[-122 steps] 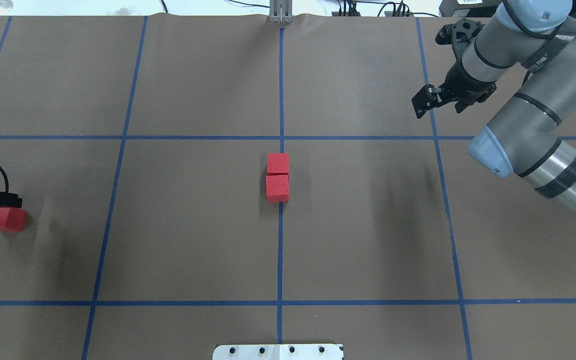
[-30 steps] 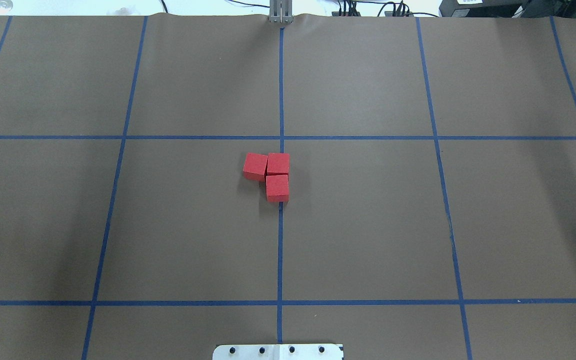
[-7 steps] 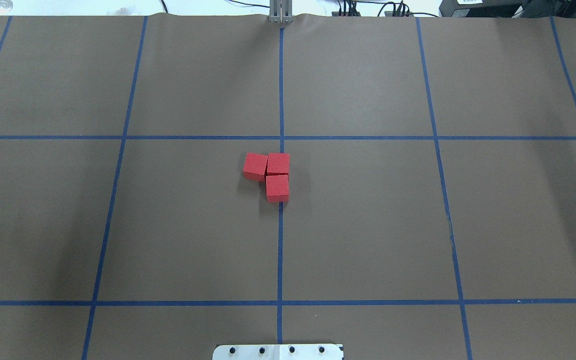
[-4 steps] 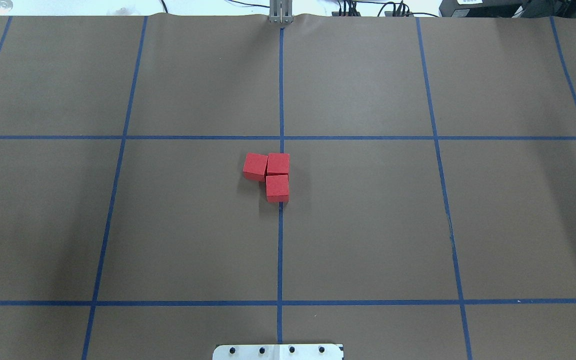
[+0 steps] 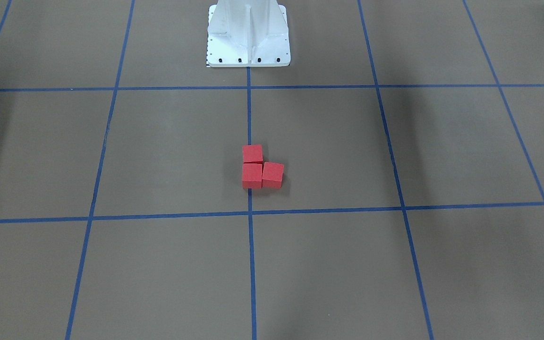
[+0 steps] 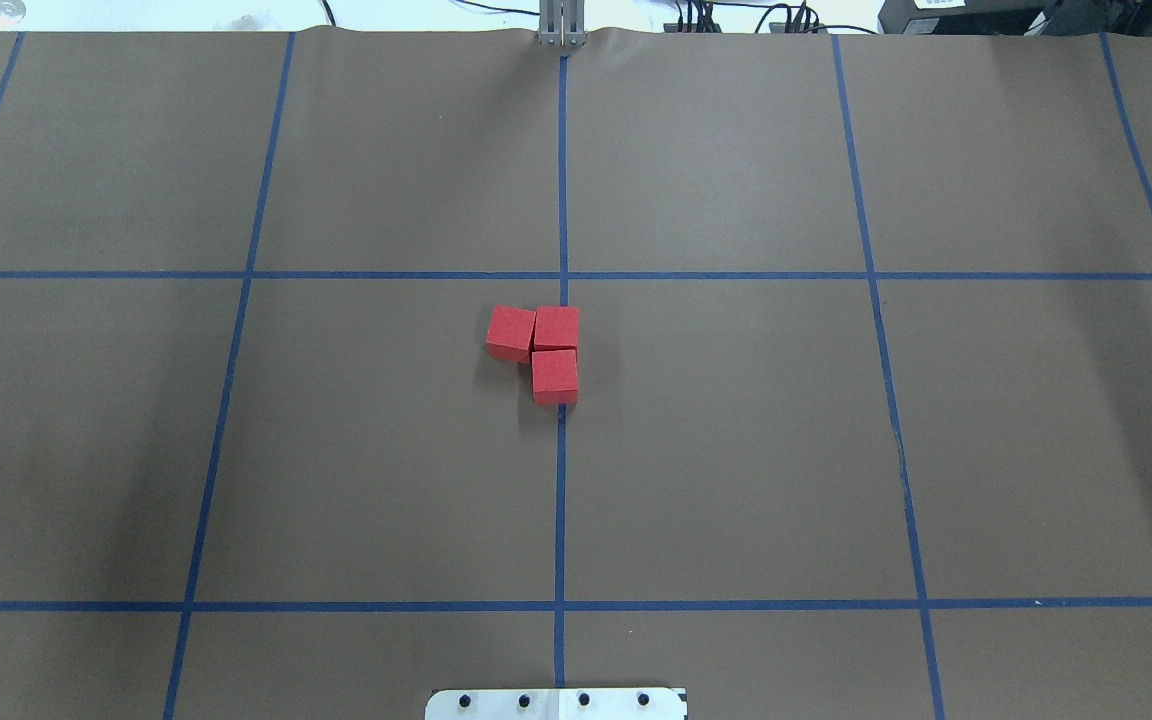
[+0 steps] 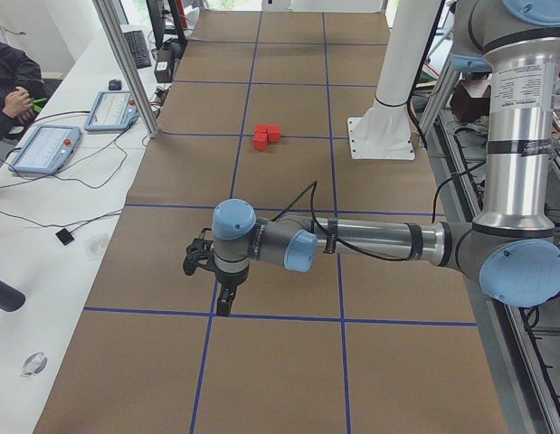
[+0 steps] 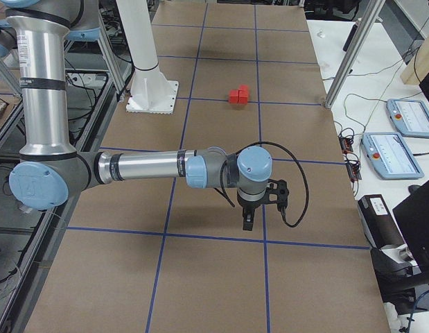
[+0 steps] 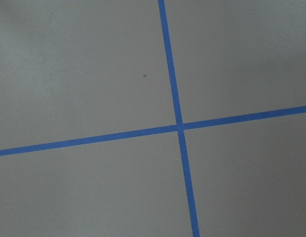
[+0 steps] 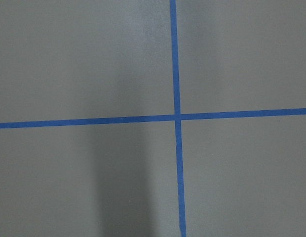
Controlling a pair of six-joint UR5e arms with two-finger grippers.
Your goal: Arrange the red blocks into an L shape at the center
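Three red blocks lie touching in an L on the brown center floor [image 6: 561, 470], on the middle blue tape line: one [image 6: 556, 327] on the line, one [image 6: 554, 375] nearer the base, one [image 6: 510, 333] beside the first. The front view shows the same L [image 5: 251, 174]. My left gripper [image 7: 223, 298] hangs over a grid crossing far from the blocks [image 7: 266, 136]; I cannot tell whether it is open or shut. My right gripper [image 8: 247, 222] hangs likewise far from the blocks [image 8: 239, 94], state unclear. Both wrist views show only floor and tape.
The white metal base [image 5: 248, 33] stands behind the blocks on the robot's side. Two pendant tablets [image 7: 44, 149] and cables lie on the white side table, where a person's hand [image 7: 13, 99] shows. An aluminium post [image 7: 126, 63] stands at the mat's edge.
Since 17 s ago the third block has moved from the far left to join the other two, and both arms have left the overhead view. Nothing has moved in the last second.
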